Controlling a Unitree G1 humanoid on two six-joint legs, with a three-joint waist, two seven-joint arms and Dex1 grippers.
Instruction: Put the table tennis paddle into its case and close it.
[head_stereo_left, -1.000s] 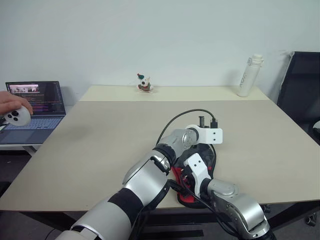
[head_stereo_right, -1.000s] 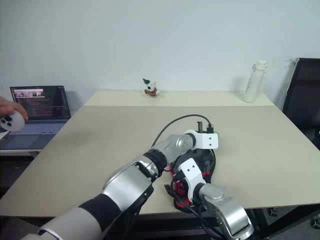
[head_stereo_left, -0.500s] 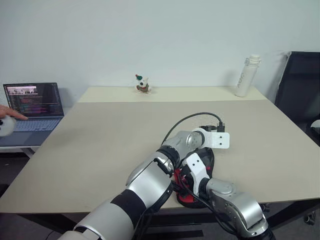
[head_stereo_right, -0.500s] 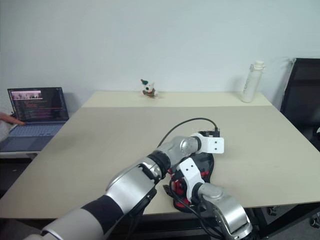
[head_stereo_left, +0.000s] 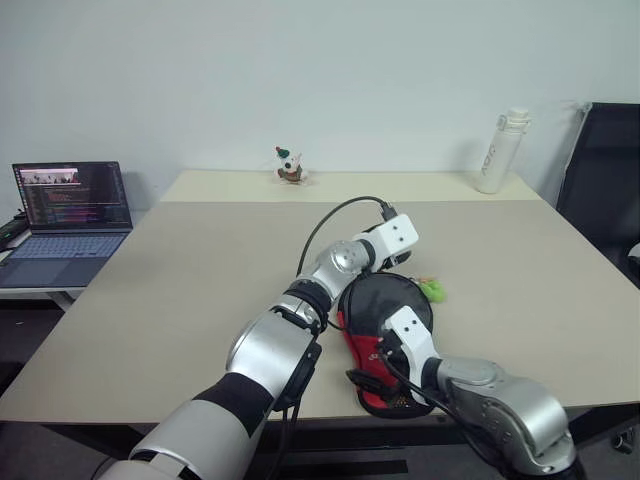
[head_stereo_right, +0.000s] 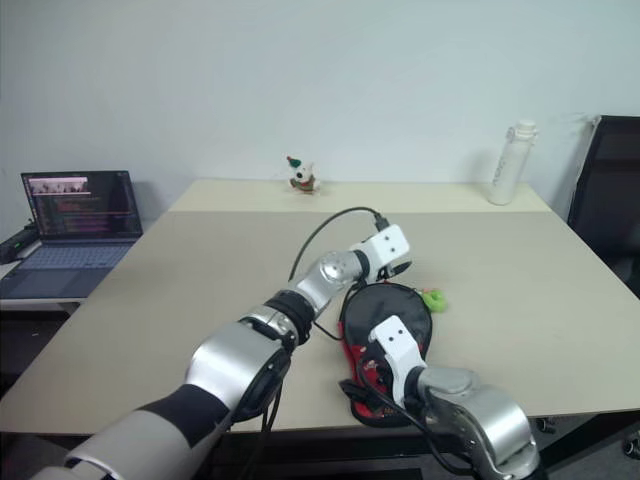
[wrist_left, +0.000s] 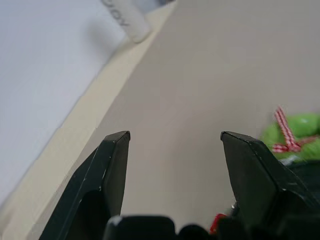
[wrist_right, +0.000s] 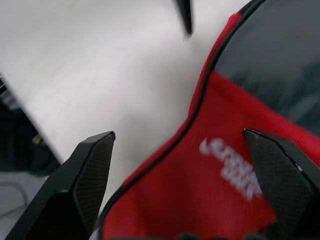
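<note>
A wide beige table (head_stereo_left: 200, 270) carries everything. Near its front edge the black and red case (head_stereo_left: 385, 335) is laid flat, its round black end turned toward the far side and its red end toward the front edge; a green ball charm (head_stereo_left: 432, 289) rests on the tabletop just beside the round end. At the far edge a small toy figure (head_stereo_left: 289, 166) is stood left of centre, and a white bottle (head_stereo_left: 498, 152) stands upright well to the right.
</note>
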